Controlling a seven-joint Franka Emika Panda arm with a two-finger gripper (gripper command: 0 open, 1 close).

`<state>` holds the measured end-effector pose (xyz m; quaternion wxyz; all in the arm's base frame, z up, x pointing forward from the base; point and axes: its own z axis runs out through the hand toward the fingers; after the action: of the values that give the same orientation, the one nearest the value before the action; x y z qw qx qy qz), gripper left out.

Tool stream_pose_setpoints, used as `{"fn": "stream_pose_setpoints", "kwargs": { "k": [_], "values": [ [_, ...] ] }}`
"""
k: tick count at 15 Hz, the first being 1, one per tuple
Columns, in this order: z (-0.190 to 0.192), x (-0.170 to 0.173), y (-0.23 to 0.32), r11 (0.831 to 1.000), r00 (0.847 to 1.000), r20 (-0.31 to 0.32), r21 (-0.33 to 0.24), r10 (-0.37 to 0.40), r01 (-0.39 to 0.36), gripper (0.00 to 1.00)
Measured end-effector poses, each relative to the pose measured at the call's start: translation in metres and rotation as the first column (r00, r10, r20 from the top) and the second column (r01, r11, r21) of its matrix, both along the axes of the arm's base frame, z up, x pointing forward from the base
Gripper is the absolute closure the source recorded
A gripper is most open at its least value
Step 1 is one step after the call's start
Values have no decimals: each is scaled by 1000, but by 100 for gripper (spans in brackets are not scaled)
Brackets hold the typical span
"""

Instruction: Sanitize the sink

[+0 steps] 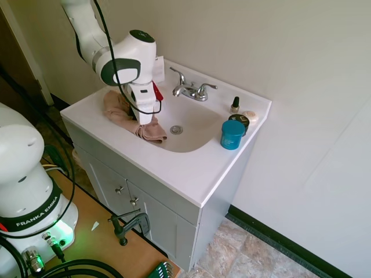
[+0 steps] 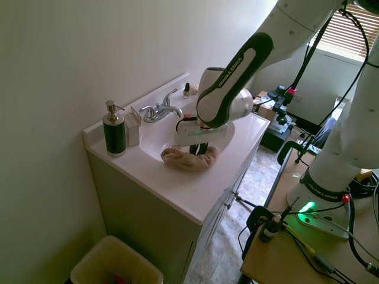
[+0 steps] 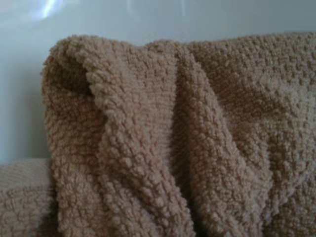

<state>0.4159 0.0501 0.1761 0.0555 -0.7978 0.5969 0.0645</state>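
The white sink (image 1: 197, 134) has a round metal drain (image 1: 176, 130) and a chrome two-handle faucet (image 1: 191, 90) at its back. A tan fuzzy cloth (image 1: 118, 108) drapes from the left countertop over the rim into the basin. My gripper (image 1: 145, 123) points straight down at the basin's left side, its fingers pressed into the middle of the bunched cloth (image 2: 188, 159) and shut on it. In the second exterior view the gripper (image 2: 199, 150) stands just in front of the faucet (image 2: 159, 110). The wrist view is filled by the cloth's folds (image 3: 158, 138) against white basin wall.
On the right countertop stand a teal jar (image 1: 232, 134), a dark-lidded jar (image 1: 239, 120), a small nail polish bottle (image 1: 235, 105) and a white round piece (image 1: 250, 115). A dark soap dispenser (image 2: 113, 130) and white box (image 2: 132, 126) sit by the wall. A bin (image 2: 115, 267) stands on the floor.
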Motion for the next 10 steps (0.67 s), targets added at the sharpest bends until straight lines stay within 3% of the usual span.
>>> {"fn": "stream_pose_setpoints", "kwargs": {
  "k": [6,10],
  "values": [
    [-16,5,-39,981,988,14,-123,155,-152,100],
    [-20,6,-68,940,962,14,-218,274,-264,100]
  ]
}}
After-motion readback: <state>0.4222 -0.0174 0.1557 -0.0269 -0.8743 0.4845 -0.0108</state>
